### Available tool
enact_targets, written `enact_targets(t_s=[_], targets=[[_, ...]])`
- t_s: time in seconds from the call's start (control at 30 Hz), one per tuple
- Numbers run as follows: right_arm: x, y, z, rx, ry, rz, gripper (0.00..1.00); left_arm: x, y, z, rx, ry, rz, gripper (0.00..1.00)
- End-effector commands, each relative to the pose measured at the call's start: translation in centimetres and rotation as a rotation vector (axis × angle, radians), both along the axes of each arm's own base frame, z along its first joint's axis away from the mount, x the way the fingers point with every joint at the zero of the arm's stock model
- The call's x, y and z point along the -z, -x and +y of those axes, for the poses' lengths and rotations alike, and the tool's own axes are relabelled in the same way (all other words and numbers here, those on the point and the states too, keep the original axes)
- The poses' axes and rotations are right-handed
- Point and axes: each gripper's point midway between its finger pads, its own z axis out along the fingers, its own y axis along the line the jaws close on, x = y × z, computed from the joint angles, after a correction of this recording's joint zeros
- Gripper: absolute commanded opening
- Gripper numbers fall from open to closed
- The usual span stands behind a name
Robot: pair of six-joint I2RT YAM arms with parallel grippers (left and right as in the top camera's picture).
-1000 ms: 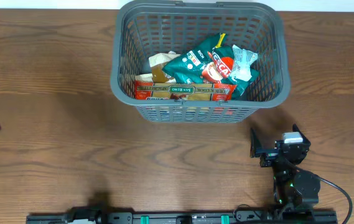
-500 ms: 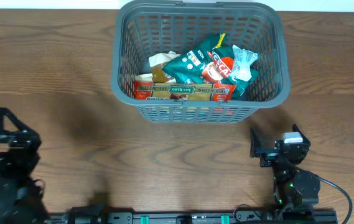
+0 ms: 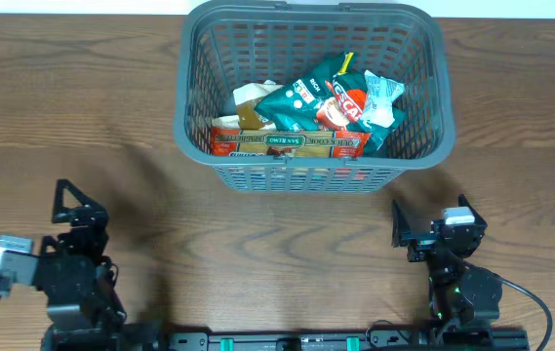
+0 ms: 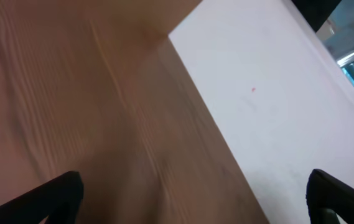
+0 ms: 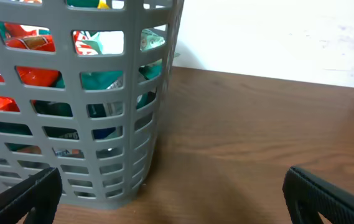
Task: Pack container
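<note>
The container (image 3: 297, 177), a dark grey slotted basket, stands at the table's far centre. Inside lie several food packets: a teal bag (image 3: 301, 102), a red packet (image 3: 343, 107) and a flat box (image 3: 287, 143) against the front wall. My left gripper (image 3: 75, 203) is at the near left, open, with nothing between its fingers, well away from the basket. My right gripper (image 3: 430, 218) is open and empty, just in front of the basket's right corner. In the right wrist view the basket wall (image 5: 89, 124) fills the left half, ahead of the right gripper (image 5: 173, 202). The left gripper (image 4: 195, 208) looks at bare wood.
Brown wooden table (image 3: 257, 244) stretches between the two arms. A black rail (image 3: 287, 342) runs along the near edge. In the left wrist view a white surface (image 4: 270, 106) lies beyond the table's edge. A white wall (image 5: 270, 37) stands behind the table.
My left arm has come in from the lower left edge and moved right and down over the table, its gripper staying open. The right arm and the basket have not moved.
</note>
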Motion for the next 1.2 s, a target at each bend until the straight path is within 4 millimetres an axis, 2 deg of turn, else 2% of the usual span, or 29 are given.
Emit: enact_targets(t_s=[0.0,0.37,1.17], targets=[[-0.1,0.0,-0.1,0.002,0.012,-0.008,0.99,1.6,-0.5,-0.7,0.031,0.061,-0.042,0.99],[-0.1,0.0,-0.1,0.002,0.012,-0.007,0.99,5.0,-1.2,-1.9,0.103,0.089,-0.037,0.99],[-0.1,0.0,-0.1,0.002,0.012,-0.007,0.99,8.2,-1.4,-2.6,0.146,0.102,-0.048,0.99]])
